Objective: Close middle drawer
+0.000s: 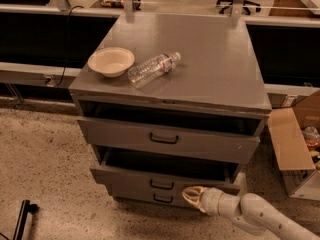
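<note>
Middle drawer (125, 179) partly out, front panel running left-right, facing me. Gripper (191, 195) low at panel's right part, just right of black handle (162, 184); closed. Push should go straight back into cabinet (215, 69).

Grey middle drawer (131, 177) – part-open – gripper (189, 195) prob. touching front.

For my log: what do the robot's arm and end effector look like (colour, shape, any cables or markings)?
The end effector, low by the front of the middle drawer, is a pale cream-yellow, rounded piece. The arm behind it is glossy white, made of smooth, rounded tubular segments with darker seams at the joints. No cables or markings show.
</note>
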`<state>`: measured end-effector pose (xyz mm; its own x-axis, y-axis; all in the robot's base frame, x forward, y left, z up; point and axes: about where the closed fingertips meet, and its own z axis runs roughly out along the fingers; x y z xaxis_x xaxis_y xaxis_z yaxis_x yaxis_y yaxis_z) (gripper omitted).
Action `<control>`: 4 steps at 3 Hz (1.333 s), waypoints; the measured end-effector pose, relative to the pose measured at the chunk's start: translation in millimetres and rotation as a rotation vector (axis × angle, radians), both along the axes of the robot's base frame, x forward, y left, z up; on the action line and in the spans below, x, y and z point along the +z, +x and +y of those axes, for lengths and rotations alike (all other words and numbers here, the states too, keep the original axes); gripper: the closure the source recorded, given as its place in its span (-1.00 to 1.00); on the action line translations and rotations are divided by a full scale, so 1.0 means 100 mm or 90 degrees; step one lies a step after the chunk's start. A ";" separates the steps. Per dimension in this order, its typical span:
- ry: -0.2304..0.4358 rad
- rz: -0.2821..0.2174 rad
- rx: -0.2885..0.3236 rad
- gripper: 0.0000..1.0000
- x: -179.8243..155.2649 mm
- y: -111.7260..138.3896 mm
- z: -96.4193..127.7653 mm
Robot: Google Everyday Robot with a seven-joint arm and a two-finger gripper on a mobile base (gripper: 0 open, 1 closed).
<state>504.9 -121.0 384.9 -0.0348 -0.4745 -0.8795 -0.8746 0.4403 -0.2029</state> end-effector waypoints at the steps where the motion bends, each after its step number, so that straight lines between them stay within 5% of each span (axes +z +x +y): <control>1: -0.003 -0.016 -0.019 1.00 -0.02 0.22 -0.12; 4: 0.051 -0.029 -0.001 1.00 0.05 0.18 -0.24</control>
<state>523.4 -145.1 389.4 0.0051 -0.4019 -0.9157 -0.8649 0.4579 -0.2057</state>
